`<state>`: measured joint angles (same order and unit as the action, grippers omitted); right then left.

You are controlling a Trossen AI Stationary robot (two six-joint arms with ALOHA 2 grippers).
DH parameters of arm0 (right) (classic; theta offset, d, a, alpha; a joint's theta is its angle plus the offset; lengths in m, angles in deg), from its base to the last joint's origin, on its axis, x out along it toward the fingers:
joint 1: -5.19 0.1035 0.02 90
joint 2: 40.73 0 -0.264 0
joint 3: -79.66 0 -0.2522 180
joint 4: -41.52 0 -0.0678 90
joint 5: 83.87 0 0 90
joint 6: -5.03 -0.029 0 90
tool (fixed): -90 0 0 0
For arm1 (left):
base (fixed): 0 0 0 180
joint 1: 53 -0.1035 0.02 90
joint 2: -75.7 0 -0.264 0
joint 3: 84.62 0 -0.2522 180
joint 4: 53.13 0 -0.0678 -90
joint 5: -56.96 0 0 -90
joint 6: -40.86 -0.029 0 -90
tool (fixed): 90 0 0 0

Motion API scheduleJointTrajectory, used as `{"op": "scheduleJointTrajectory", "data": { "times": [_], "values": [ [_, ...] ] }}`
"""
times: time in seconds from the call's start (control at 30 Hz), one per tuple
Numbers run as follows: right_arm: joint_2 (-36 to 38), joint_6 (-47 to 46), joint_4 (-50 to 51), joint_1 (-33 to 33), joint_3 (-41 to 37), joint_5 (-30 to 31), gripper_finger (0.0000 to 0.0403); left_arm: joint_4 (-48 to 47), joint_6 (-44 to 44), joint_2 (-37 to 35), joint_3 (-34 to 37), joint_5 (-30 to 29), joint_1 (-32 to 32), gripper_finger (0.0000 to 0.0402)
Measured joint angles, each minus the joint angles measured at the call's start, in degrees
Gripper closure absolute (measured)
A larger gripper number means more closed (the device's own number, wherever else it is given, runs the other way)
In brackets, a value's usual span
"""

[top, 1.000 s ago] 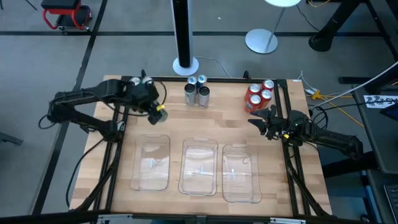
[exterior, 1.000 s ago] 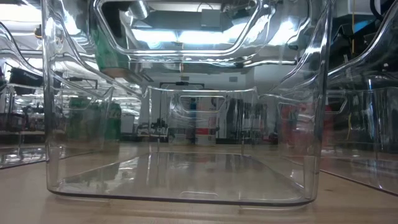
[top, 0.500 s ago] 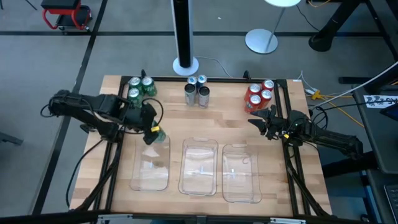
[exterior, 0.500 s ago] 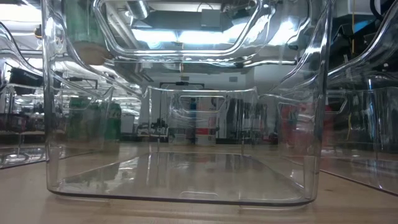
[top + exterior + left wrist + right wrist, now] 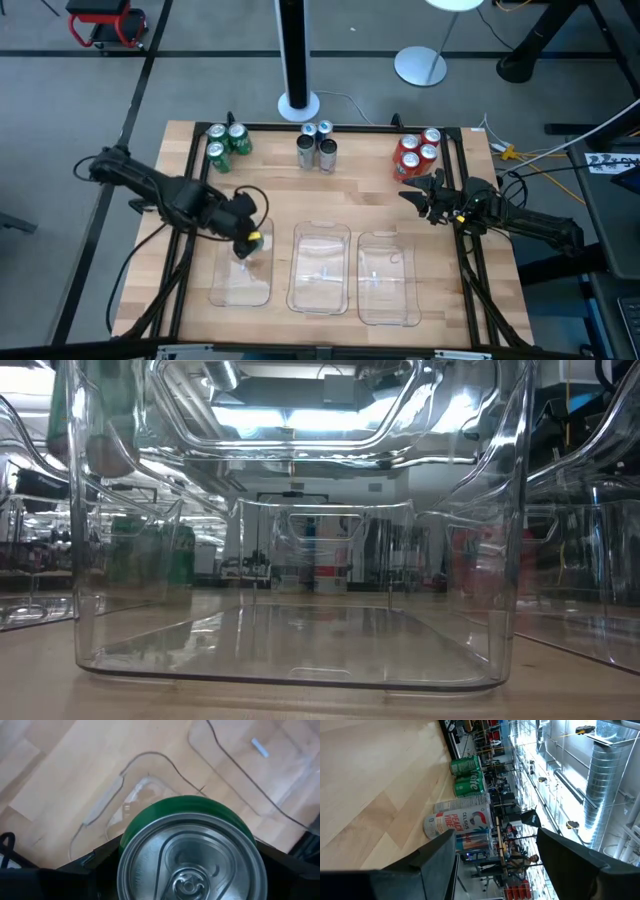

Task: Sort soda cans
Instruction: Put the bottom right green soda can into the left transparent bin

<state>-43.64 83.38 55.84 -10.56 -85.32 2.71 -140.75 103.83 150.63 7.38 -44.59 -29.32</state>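
I have the left gripper [image 5: 246, 240] over the far end of the left tray [image 5: 241, 286], clamped on a green can [image 5: 192, 851]. My left wrist view shows that can upright, silver top facing the camera, a dark finger [image 5: 95, 867] against each side, and the clear tray's rim below it on the wooden tabletop [image 5: 330, 195].

Three more green cans [image 5: 224, 142] stand in a tight cluster at the far left corner of the tabletop. The silver-grey cans [image 5: 316, 145] stand grouped at the far edge near the middle, just in front of a black pole's white base [image 5: 298, 104]. The red cans [image 5: 417, 152] are bunched at the far right.

The middle tray [image 5: 320, 268] and right tray [image 5: 388, 278] sit side by side next to the left one, along the near half of the tabletop.

The right gripper [image 5: 420, 190] waits just in front of the red cans, high over the tabletop, its fingers apart and holding nothing. In my right wrist view I see across the wood to the silver-grey and green cans between its two dark fingers.

The low view looks through the clear wall of the middle tray; a green blur at upper left is too distorted for me to read.
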Motion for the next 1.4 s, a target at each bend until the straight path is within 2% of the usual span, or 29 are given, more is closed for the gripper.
{"op": "scheduleJointTrajectory", "data": {
  "times": [0.13,0.3,0.73,0.97,1.2,1.4],
  "values": [
    [0.0,0.0,0.0,0.0,0.0,0.0,0.0125,2.1,1.2,2.0,1.6,0.6,0.8,0.0103],
    [0.0,0.0,0.0,0.0,0.0,0.0,0.0125,8.7,1.2,2.9,7.5,3.3,0.8,0.0103],
    [0.0,0.1,0.0,0.0,0.0,0.0,0.0125,19.3,-0.3,2.8,19.8,2.4,0.1,0.0101],
    [0.0,0.1,0.0,0.0,0.0,0.0,0.0125,21.3,-1.8,2.6,22.6,2.3,0.2,0.0098],
    [0.0,0.0,0.1,0.0,0.0,0.0,0.0125,21.2,-3.1,2.2,22.9,2.4,0.2,0.0074],
    [0.0,0.1,0.1,0.0,0.0,0.0,0.0125,20.8,-3.5,2.3,22.9,2.4,0.2,0.0068]
  ]
}}
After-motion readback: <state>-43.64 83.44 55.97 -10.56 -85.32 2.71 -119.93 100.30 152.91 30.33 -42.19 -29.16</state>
